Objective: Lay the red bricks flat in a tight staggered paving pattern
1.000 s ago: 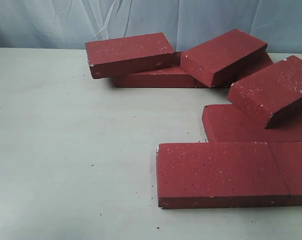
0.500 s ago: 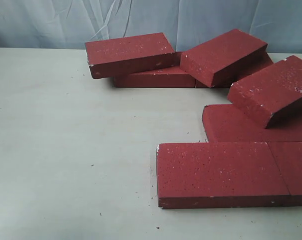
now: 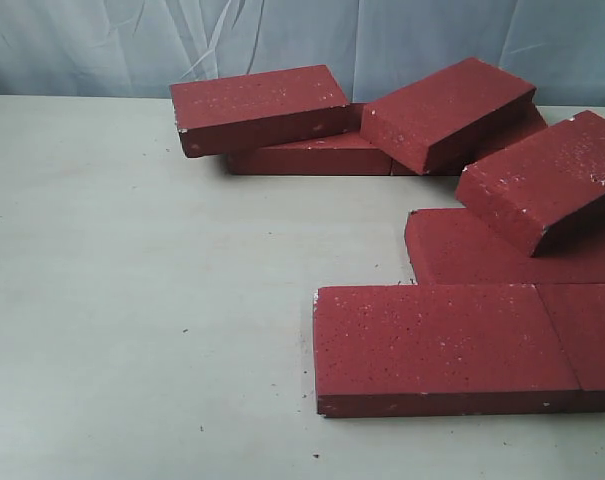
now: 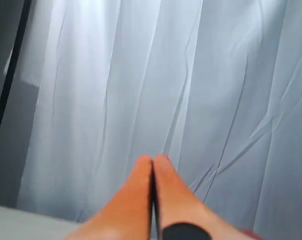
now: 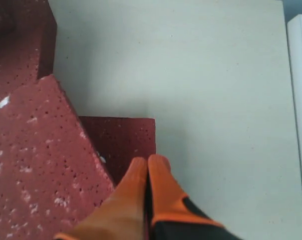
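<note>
Two red bricks [image 5: 36,165] just beside the closed right gripper [image 5: 148,162]

You can count eight red bricks [image 3: 442,340] on one desk [image 3: 132,300], plus two claws: the left claw [image 4: 153,161] and the right claw [image 5: 147,162].

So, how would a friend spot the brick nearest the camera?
On the pale table, look to the near right. The nearest brick lies flat, wholly in view, long side toward us; unlike its tilted neighbours behind, nothing leans on it.
</note>
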Tool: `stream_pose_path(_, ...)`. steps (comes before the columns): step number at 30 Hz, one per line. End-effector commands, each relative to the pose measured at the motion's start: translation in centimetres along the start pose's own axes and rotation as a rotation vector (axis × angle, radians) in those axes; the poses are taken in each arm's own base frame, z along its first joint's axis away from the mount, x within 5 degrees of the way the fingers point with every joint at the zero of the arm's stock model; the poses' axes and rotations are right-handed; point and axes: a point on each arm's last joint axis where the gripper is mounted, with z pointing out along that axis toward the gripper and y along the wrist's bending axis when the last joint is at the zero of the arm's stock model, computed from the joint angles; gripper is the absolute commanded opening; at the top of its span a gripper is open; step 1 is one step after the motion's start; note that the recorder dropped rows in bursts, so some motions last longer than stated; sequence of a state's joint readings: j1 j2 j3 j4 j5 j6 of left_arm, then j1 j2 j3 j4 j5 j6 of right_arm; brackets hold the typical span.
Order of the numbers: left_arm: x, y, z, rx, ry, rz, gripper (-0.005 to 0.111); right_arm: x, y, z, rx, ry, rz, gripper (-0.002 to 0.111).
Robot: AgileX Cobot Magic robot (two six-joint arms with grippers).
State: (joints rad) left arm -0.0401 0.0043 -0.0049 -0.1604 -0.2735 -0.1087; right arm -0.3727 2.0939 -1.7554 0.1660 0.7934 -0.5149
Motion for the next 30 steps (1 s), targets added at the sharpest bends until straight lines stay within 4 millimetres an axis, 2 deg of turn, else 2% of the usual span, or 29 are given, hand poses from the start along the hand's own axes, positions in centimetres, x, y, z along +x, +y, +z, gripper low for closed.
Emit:
stream_pose_path(1, -1.9, -0.7, 0.2, 0.064, -0.126, -0.062, 0.000, 0.0, -0.4, 1.3, -0.007, 0.014, 0.000, -0.001)
stream_pose_path(4, -3.6, -1.5, 1.5, 0.079, -0.111, -0.059, 0.000, 0.2, -0.4, 2.0, -0.009, 0.022, 0.002, -0.001)
stream_pose_path(8, -5.5, -2.1, 4.9, 0.056, -0.032, -0.057, 0.000, 0.4, -0.4, 2.2, -0.019, 0.039, 0.003, -0.001)
stream_pose_path(13, -4.8, -2.4, 10.5, 0.025, 0.166, -0.002, 0.000, 0.4, -0.4, 2.3, -0.015, 0.041, -0.005, -0.001)
stream_pose_path(18, -1.3, -2.6, 15.8, -0.002, 0.549, 0.131, 0.000, 0.6, -0.1, 3.2, -0.044, 0.036, -0.044, -0.001)
stream_pose_path(22, 1.9, -4.1, 18.5, 0.047, 0.798, 0.246, 0.000, 0.6, 0.0, 4.0, -0.055, 0.022, -0.049, -0.001)
stream_pose_path(26, 5.2, -7.3, 20.3, 0.171, 0.997, 0.386, 0.000, 1.0, 0.1, 5.0, -0.066, 0.035, -0.084, -0.001)
stream_pose_path(30, 7.8, -10.8, 21.2, 0.287, 1.083, 0.443, 0.000, 1.5, 0.2, 5.9, -0.085, 0.057, -0.088, -0.001)
